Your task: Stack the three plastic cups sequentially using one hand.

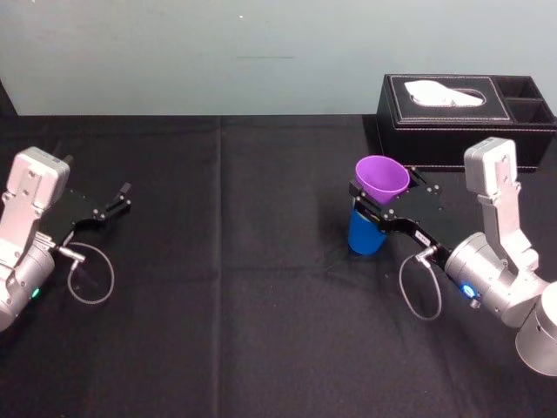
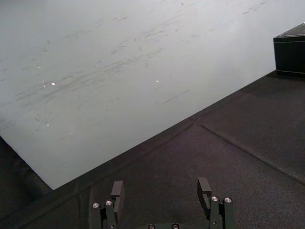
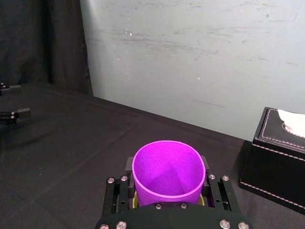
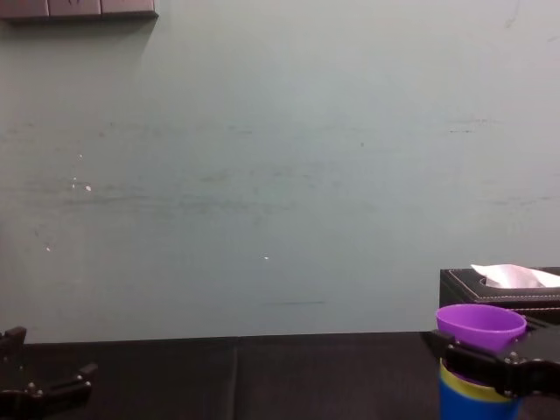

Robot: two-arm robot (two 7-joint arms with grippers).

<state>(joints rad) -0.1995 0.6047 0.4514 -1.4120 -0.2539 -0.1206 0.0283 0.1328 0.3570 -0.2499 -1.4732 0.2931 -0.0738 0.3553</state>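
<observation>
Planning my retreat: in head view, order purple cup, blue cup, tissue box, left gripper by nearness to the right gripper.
1. purple cup, in right gripper
2. blue cup, directly beneath
3. tissue box, behind
4. left gripper, far left

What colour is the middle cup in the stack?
Yellow-green plastic cup, clearest in the chest view.

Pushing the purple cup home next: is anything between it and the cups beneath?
Nothing visible. The purple cup, held by the right tool, sits in the yellow-green cup, itself nested in the blue cup. The left tool is parked far left.
</observation>
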